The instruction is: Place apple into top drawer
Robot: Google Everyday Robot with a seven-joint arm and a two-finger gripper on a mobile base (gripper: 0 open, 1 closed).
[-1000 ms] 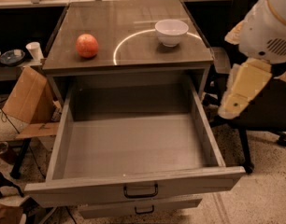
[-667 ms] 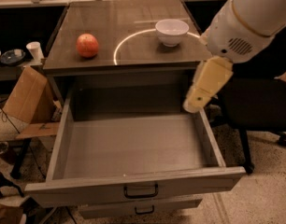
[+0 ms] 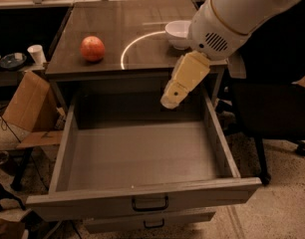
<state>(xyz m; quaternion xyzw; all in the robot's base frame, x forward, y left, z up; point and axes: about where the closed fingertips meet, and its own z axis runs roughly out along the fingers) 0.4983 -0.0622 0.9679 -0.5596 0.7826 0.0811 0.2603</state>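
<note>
Gripper (image 3: 171,99) hangs over the open top drawer (image 3: 142,156), near its back wall; whether it is open or closed cannot be told. Apple (image 3: 92,48) sits on the desk (image 3: 137,14), well apart from the gripper, with the white bowl (image 3: 178,33) further along.

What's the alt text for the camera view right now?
The robot's gripper hangs over the back right of the open, empty top drawer, while the apple sits on the left of the cabinet top. A white bowl stands at the right of that top, partly behind the arm.
</note>
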